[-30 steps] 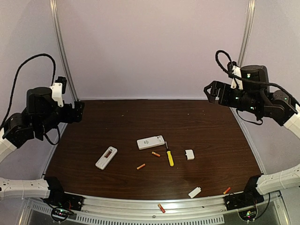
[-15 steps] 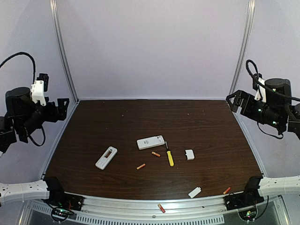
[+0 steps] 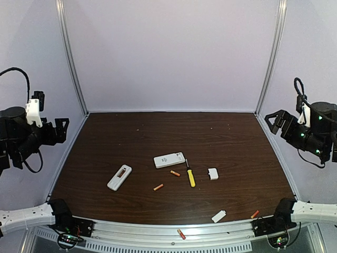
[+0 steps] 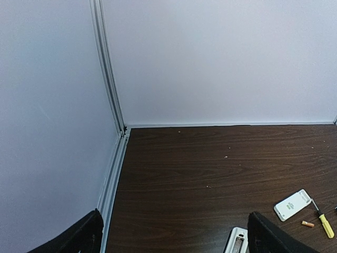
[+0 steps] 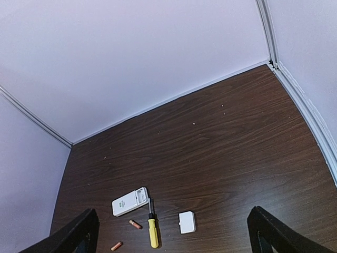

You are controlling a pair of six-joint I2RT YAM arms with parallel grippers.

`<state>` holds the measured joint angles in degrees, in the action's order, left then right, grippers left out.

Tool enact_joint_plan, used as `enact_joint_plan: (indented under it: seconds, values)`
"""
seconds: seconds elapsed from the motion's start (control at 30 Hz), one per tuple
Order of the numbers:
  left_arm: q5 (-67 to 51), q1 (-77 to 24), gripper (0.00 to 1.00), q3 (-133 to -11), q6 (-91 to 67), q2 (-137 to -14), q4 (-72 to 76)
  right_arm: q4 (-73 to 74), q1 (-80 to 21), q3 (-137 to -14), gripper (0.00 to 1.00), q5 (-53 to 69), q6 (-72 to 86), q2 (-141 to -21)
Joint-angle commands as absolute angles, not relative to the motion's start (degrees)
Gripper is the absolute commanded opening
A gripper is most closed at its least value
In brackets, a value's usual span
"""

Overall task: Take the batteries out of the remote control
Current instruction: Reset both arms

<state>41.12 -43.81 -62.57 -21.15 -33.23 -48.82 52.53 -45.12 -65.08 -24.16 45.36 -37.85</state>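
Dark-brown wood table (image 3: 158, 132), w/ both arms held high at its sides. Left gripper (image 3: 61, 129) hangs outside the left edge. Right gripper (image 3: 276, 122) hangs at the right edge, near the far right corner. On both, the fingers are spread wide w/ nothing between them.

Remote 1 (image 3: 169, 159), white, lies approx. at the table centre. Remote 2 (image 3: 119, 177), also white, lies toward the near left corner and shows a dark slot in its top face; what is in the slot is too small to tell. Yellow-handled screwdriver (image 3: 190, 175) lies just right of remote 1, its tip at that remote's end. Cover 1 (image 3: 212, 173), small & white, is right of the screwdriver. Cover 2 (image 3: 218, 216) is at the near edge, right of the middle.

Four orange batteries lie loose:
- batt. 1 (image 3: 175, 173) is between remote 1 & the screwdriver handle.
- batt. 2 (image 3: 158, 187) is nearer, between the two remotes.
- batt. 3 (image 3: 255, 214) is by the near right corner.
- batt. 4 (image 3: 181, 234) is past the near edge, on the metal rail (image 3: 131, 226).
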Motion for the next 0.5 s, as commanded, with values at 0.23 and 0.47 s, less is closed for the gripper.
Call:
enact_joint_plan:
  seconds: [0.23, 0.47]
  values:
    - [41.09, -43.33, 0.97, -61.63, -22.97, -32.63, -50.77, 52.31, -44.93, -63.94, 1.00, -23.42, 45.69, -38.10]
    - [40.87, -43.31, 0.98, -61.27, -23.72, -32.69, -50.71, 50.46, -44.91, -61.87, 1.00, -23.34, 46.36, -37.51]
